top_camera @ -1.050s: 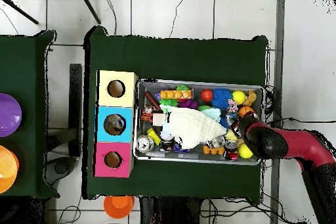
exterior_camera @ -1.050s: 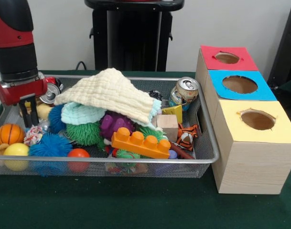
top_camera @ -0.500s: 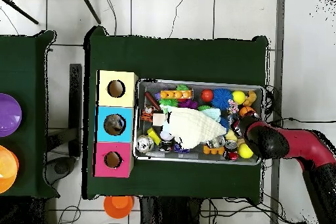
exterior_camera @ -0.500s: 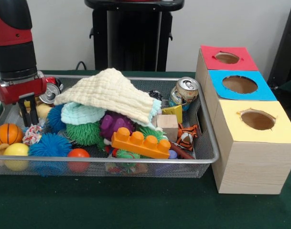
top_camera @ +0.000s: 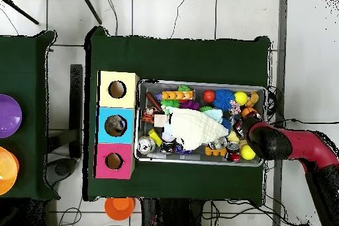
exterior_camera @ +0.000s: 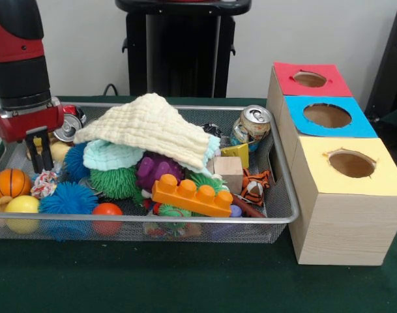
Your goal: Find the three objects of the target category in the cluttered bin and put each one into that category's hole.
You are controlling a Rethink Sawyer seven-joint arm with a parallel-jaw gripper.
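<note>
No writing you can read | silver soda can (exterior_camera: 252,124) leans at wire bin (exterior_camera: 284,189) corner beside red-topped box | gripper (exterior_camera: 40,155) fingers narrow, empty, above rope ball (exterior_camera: 44,184)

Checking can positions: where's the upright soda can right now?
Front view: the soda can stands in the wire bin's far right corner, beside the blue-topped box, just above the yellow block.

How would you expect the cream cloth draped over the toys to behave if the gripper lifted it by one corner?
The cream cloth sags over the toys, so it is probably floppy, likely light, and may drag neighbours.
</note>
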